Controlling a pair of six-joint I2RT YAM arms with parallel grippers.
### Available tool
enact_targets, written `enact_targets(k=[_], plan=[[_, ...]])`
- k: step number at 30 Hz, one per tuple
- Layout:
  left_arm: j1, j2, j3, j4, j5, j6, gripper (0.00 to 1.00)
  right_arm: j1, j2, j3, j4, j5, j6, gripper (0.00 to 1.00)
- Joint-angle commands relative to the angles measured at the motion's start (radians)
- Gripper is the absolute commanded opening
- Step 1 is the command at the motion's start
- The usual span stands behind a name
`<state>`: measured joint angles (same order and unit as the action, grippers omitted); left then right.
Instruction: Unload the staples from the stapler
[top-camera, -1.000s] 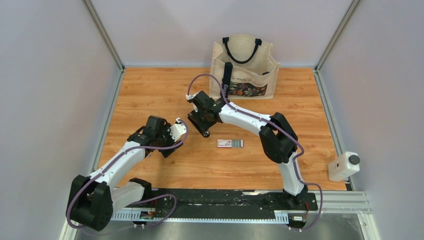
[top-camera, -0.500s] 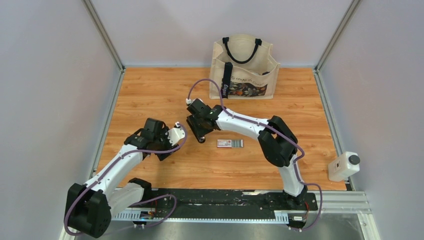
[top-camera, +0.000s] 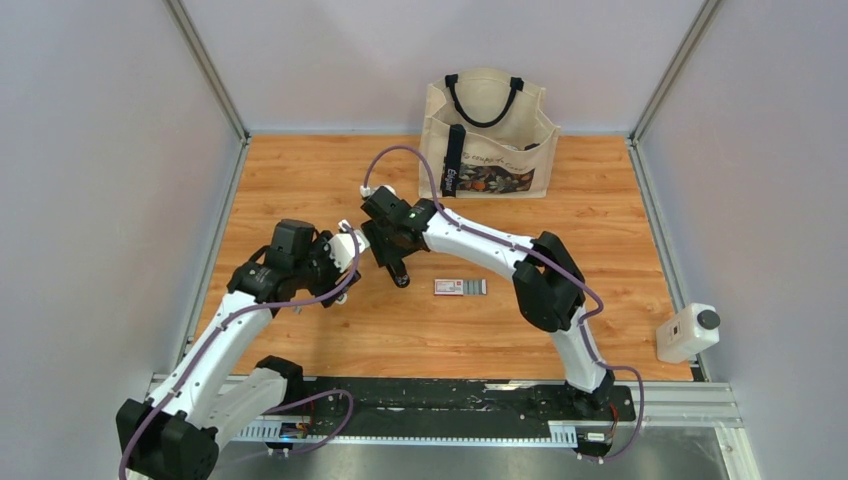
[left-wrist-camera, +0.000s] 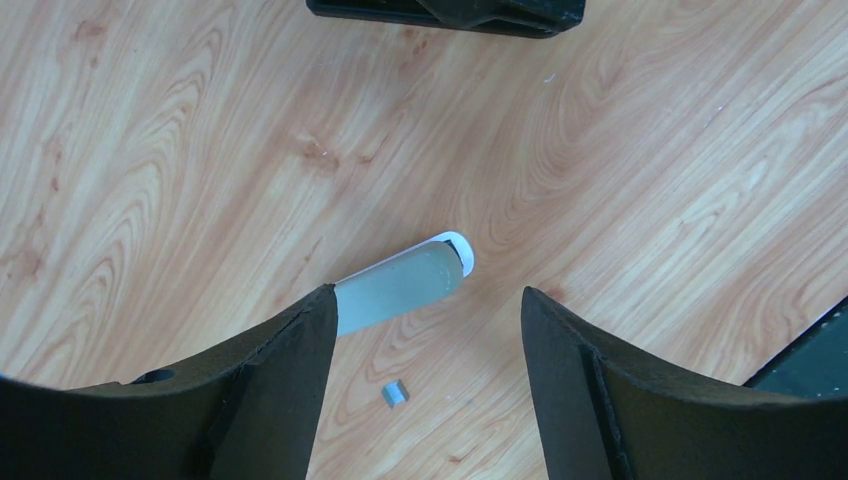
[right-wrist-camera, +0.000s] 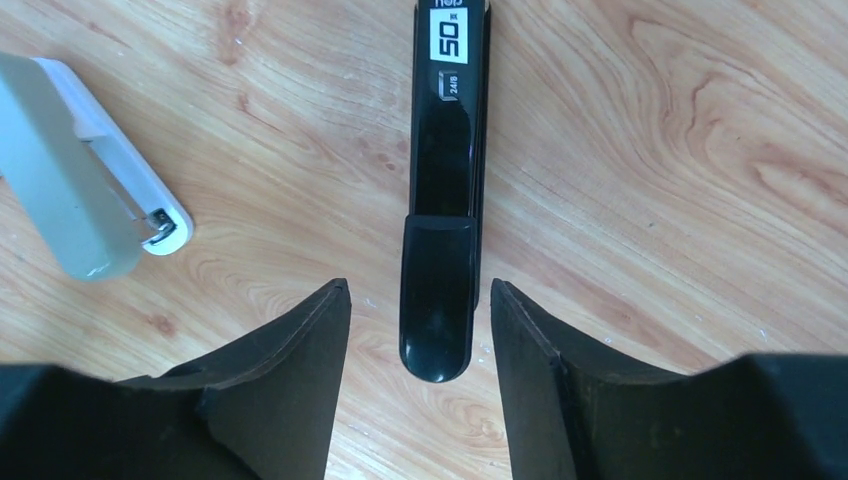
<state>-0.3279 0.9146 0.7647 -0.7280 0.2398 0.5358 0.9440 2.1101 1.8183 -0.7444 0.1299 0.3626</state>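
A black stapler (right-wrist-camera: 445, 190) lies flat on the wooden table, its rounded end between the open fingers of my right gripper (right-wrist-camera: 418, 285), which does not touch it. A pale grey-and-white stapler (right-wrist-camera: 85, 190) lies to its left and also shows in the left wrist view (left-wrist-camera: 400, 285). A tiny silvery-grey strip of staples (left-wrist-camera: 395, 393) lies loose on the wood, below the grey stapler's tip. My left gripper (left-wrist-camera: 428, 295) is open and empty above both. In the top view the two grippers, left (top-camera: 335, 258) and right (top-camera: 385, 245), are close together at the table's middle.
A small red-and-white staple box (top-camera: 460, 287) lies right of the grippers. A canvas tote bag (top-camera: 487, 130) stands at the back wall. A white jug (top-camera: 688, 332) sits at the table's right edge. Grey walls enclose the table.
My right gripper has moved left and slightly up, along the black stapler. My left gripper has moved up and away from the base, closing in on the right gripper.
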Motion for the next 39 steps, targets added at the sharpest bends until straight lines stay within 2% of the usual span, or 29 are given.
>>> enact_targets(k=[1,4,7,9,10,13,15,20,25,29,33,39], plan=[[-0.007,-0.025,0.033,-0.01,0.036,-0.085,0.76,-0.001,0.037,0.039,-0.053,0.017,-0.017,0.56],[-0.005,-0.008,0.048,-0.028,0.046,-0.103,0.79,-0.001,0.039,0.019,-0.055,0.013,-0.014,0.56],[-0.005,-0.008,0.051,-0.01,0.044,-0.125,0.82,-0.002,0.044,0.01,-0.053,0.011,-0.02,0.51],[-0.005,-0.008,0.05,0.009,0.036,-0.145,0.83,-0.002,0.045,0.015,-0.055,0.013,-0.021,0.37],[-0.005,-0.005,0.05,0.01,0.036,-0.152,0.85,-0.002,0.045,0.019,-0.056,0.014,-0.021,0.24],[-0.005,0.015,0.053,0.009,0.029,-0.161,0.85,-0.004,0.037,0.032,-0.059,0.013,-0.024,0.07],[-0.005,0.049,0.056,0.003,0.029,-0.168,0.85,-0.005,0.033,0.039,-0.059,0.011,-0.027,0.01],[-0.005,0.092,0.05,0.027,0.061,-0.166,0.86,-0.03,-0.043,0.006,-0.033,-0.026,0.024,0.0],[-0.007,0.148,0.07,0.052,0.169,-0.209,0.86,-0.042,-0.192,-0.177,0.132,-0.055,0.136,0.0],[-0.007,0.22,0.076,0.087,0.202,-0.212,0.86,-0.044,-0.262,-0.247,0.194,-0.064,0.191,0.0],[-0.007,0.265,0.073,0.133,0.226,-0.237,0.86,-0.044,-0.338,-0.298,0.25,-0.075,0.223,0.0],[-0.013,0.308,0.067,0.211,0.251,-0.252,0.86,-0.044,-0.381,-0.294,0.243,-0.064,0.228,0.0]])
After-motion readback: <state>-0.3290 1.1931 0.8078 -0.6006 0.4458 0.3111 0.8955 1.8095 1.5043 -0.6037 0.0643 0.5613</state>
